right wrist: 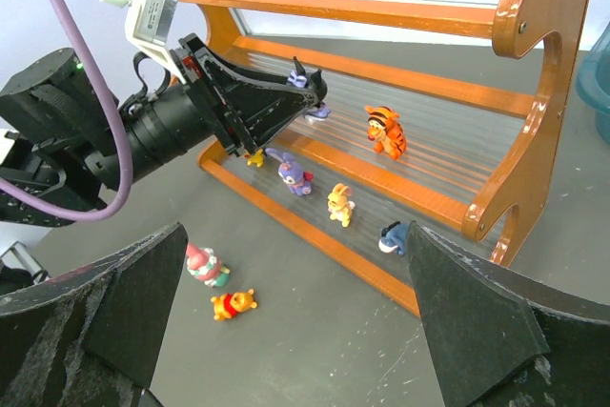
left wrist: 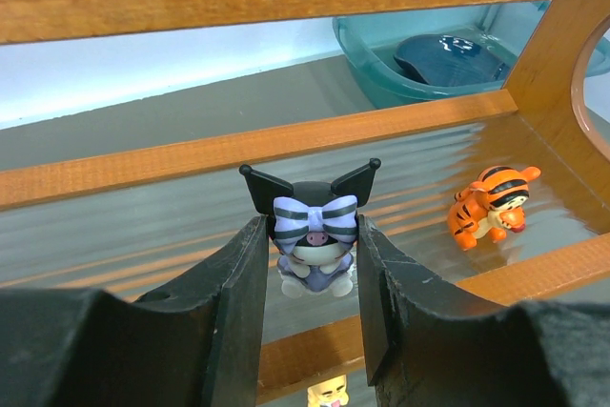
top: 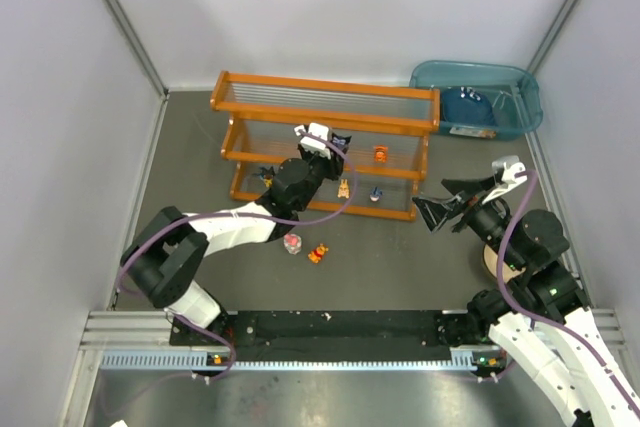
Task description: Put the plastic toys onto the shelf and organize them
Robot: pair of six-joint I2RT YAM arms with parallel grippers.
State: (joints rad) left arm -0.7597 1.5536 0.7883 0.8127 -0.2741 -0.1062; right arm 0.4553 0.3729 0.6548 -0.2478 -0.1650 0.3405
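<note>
Left pincer [left wrist: 310, 278]: we see it clamped on the black-and-white figurine [left wrist: 313, 235], held at the middle tier of the shelf [top: 325, 97], the toy's feet at or just above the ribbed panel; we cannot tell whether they touch.
Tabletop toys: the pink-white figurine [top: 292, 244] and the yellow-orange figurine [top: 317, 253] lie loose at 6 o'clock from the shelf, close together on the tabletop [top: 400, 267].
Bottom tier: in the right wrist view we count a purple figurine [right wrist: 293, 174], a tan figurine [right wrist: 339, 205] and a dark blue figurine [right wrist: 392, 234] in a row.
Middle tier: the orange tiger [left wrist: 491, 205] stands at 3 o'clock from the held toy, well apart.
Right pincer [top: 440, 205]: spread wide and empty, hovering at 3 o'clock from the shelf's end post.
Step in hand: we judge it the placing of the black-and-white figurine.
Next move: it calls for settling the toy upright, opening the jaws, then backing out without clipping the tier rail.
</note>
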